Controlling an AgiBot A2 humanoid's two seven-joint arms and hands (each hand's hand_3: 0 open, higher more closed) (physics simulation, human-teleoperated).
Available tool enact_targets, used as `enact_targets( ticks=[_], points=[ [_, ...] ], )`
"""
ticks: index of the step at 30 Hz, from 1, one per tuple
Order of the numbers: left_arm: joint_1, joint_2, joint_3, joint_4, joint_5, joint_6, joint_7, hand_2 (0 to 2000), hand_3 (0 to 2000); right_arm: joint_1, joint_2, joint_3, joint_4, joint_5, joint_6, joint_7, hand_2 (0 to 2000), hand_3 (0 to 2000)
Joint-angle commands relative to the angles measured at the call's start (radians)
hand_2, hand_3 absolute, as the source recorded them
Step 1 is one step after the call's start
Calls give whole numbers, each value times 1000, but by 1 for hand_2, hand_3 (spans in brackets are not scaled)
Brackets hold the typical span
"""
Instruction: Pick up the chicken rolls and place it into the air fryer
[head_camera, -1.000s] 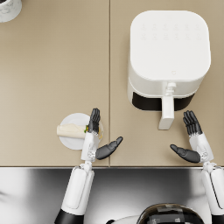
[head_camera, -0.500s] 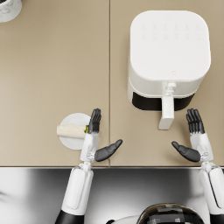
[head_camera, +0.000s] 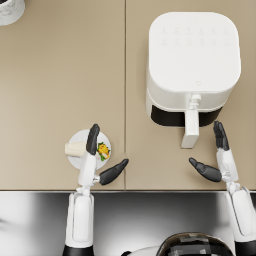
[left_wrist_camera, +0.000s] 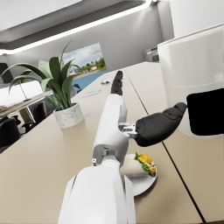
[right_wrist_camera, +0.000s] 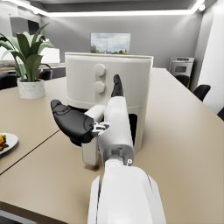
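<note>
My left hand (head_camera: 95, 162), open and holding nothing, hovers over the chicken roll (head_camera: 80, 148) on its small plate (head_camera: 75, 161); I should lower squarely and wrap the roll's middle, apparently untouched, while my right hand (head_camera: 216, 161), equally open, waits beside the air fryer (head_camera: 193, 67).

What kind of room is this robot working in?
It looks like an office or meeting room rather than a kitchen: a long table, a potted plant, dark office chairs, and an air fryer.

Left hand (head_camera: 95, 162) empty, fingers together, right hand (head_camera: 217, 159) likewise
</note>
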Motion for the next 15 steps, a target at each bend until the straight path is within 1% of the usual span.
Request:
enact_targets(
  ticks=[1, 2, 3, 4, 6, 9, 12, 14, 15],
  points=[
    [-1, 2, -57, -13, 45, -89, -38, 0, 0, 8, -7, -4, -12, 3, 0, 0, 0, 0],
    [2, 3, -70, -13, 90, -154, -67, 0, 0, 7, -9, -2, -14, 5, 0, 0, 0, 0],
    [6, 4, -80, -14, 135, -201, -87, 0, 0, 7, -11, -3, -14, 7, 0, 0, 0, 0],
    [12, 4, -91, -8, 180, -231, -102, 0, 0, 4, -13, -1, -27, 8, 0, 0, 0, 0],
    [19, 6, -106, 0, 270, -290, -112, 0, 0, 2, -16, 1, -32, 9, 0, 0, 0, 0],
    [21, 9, -112, 9, 406, -330, -117, 0, 0, 1, -23, 3, -34, 10, 0, 0, 0, 0],
    [31, 10, -128, 24, 542, -343, -118, 0, 0, 0, -30, -1, -43, 11, 0, 0, 0, 0],
    [47, 8, -149, 46, 633, -348, -111, 0, 0, -2, -34, -3, -66, 11, 0, 0, 0, 0],
    [61, 6, -161, 78, 678, -348, -103, 0, 0, 0, -37, -12, -126, 11, 0, 0, 0, 0]
  ],
)
